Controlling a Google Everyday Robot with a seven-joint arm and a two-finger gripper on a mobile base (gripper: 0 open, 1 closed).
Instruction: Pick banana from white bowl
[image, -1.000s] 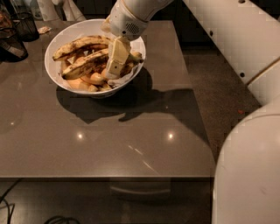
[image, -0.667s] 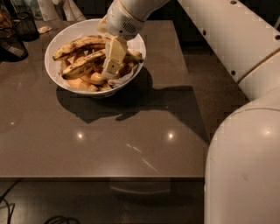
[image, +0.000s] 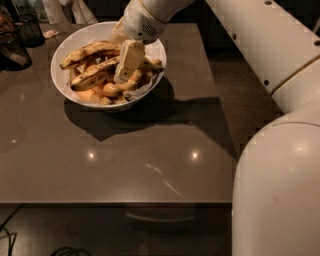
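Several bananas fill the white bowl, which sits toward the far left of the counter. The banana, long and dark-streaked, lies across the middle of the heap, just below another streaked banana and above small orange-yellow bananas. The hand reaches down into the bowl at the banana's right part; it is open. Dark mesh cups stand to the left of the bowl.

The tool, low over the white bowl, hides the right stretch of the banana and part of the bowl's far rim; the arm runs off the top edge; a dark vessel on the bench is cropped at the left.
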